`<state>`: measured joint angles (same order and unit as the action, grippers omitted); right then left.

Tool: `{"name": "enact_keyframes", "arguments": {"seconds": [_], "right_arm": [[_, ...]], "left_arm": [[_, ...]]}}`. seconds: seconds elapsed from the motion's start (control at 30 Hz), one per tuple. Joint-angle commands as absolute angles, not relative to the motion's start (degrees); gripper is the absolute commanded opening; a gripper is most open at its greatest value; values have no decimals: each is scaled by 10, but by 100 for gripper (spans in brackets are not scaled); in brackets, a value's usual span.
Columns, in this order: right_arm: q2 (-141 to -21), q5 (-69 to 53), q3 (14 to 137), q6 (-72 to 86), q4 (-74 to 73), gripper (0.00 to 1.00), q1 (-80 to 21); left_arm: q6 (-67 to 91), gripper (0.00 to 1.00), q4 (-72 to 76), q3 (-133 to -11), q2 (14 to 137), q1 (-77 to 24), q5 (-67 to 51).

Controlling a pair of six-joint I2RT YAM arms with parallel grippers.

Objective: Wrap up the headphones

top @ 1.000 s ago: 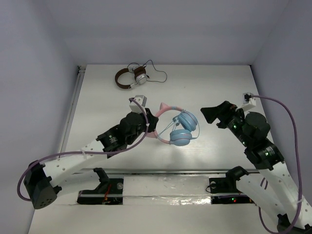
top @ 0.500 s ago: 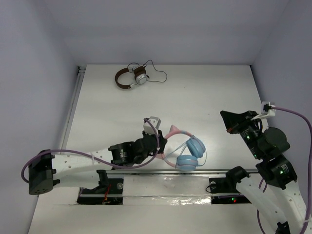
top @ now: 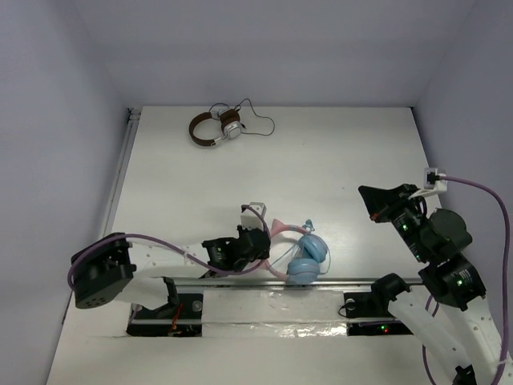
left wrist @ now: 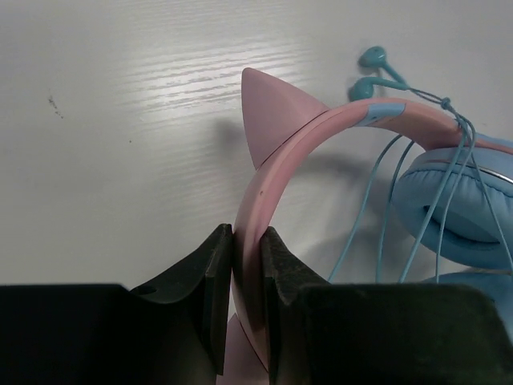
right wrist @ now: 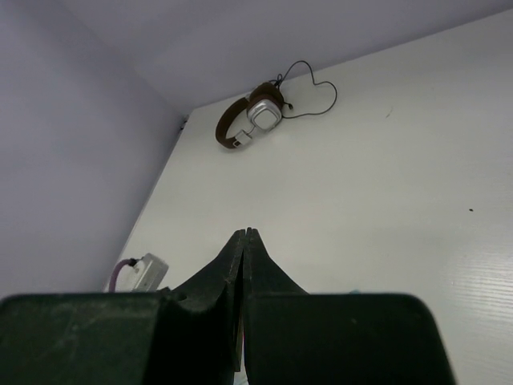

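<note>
Since a second ago we have drawn the headphones (top: 304,261) from the middle of the bench (top: 345,152) down to its near edge, and our right arm has pulled back toward the right side. Our left hand (left wrist: 247,241) is clamped on the pink headband (left wrist: 321,132) just below one cat ear (left wrist: 268,104), with a finger flat on each face of the band. Our right hand (right wrist: 244,234) hangs well apart from the work, its fingers pressed together on nothing.

The ear cups (left wrist: 457,200) lie close beside the rail (top: 353,280) at the bench edge. The thin blue cable (left wrist: 377,216) runs in loose strands over the band and the upper cup, and two small teal tips rest on the bench just past the band.

To wrap well, we judge the left hand should act as a steady anchor and keep the band from twisting. The right hand needs to open, come across and pick up a free stretch of cable, not the cup. We think light, even tension matters, so the loops sit snug around the band without sliding off. Lifting the headphones a little clear of the rail would give the winding hand room.
</note>
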<state>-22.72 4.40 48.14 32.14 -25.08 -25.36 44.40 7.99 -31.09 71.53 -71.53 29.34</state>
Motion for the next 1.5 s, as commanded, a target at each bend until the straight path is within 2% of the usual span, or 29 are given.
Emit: {"name": "enact_keyframes", "arguments": {"seconds": [0.0, 0.3, 0.47, 0.77, 0.8, 0.87, 0.9, 1.0, 1.1, 1.17, 1.2, 1.23, 1.27, 1.3, 1.37, 1.47], "right_arm": [[-223, 25, 470, 320, -222, 0, -252], [-236, 13, 461, 319, -214, 0, -252], [-244, 12, 461, 319, -206, 0, -252], [-285, 5, 456, 334, -157, 0, -252], [-289, 4, 458, 337, -152, 0, -252], [-301, -13, 470, 340, -139, 0, -252], [-304, -19, 475, 342, -136, 0, -252], [-311, -27, 507, 335, -135, 0, -252], [-312, -6, 538, 318, -156, 5, -252], [-309, 32, 568, 310, -178, 23, -252], [-305, 52, 576, 305, -185, 35, -252], [-302, 102, 597, 305, -205, 60, -252], [-300, 130, 607, 305, -216, 77, -252], [-296, 149, 617, 295, -224, 99, -252], [-287, 189, 645, 292, -250, 100, -252], [-273, 167, 646, 275, -251, 100, -252]], "left_arm": [[461, 0, 191, -328, 747, -682, 273], [431, 1, 231, -363, 816, -624, 274], [407, 11, 257, -373, 849, -585, 258], [353, 38, 275, -402, 854, -498, 240], [352, 48, 271, -406, 852, -497, 230], [348, 60, 267, -409, 836, -490, 226], [345, 73, 253, -409, 827, -490, 228], [337, 83, 213, -407, 766, -490, 237], [324, 85, 165, -411, 671, -490, 255], [312, 85, 145, -420, 590, -490, 264], [308, 93, 133, -422, 565, -490, 265], [302, 98, 128, -424, 537, -490, 265], [301, 99, 117, -427, 489, -490, 268], [307, 99, 88, -431, 468, -490, 279], [314, 99, 64, -445, 407, -485, 285], [312, 99, 37, -447, 348, -485, 273]]}}
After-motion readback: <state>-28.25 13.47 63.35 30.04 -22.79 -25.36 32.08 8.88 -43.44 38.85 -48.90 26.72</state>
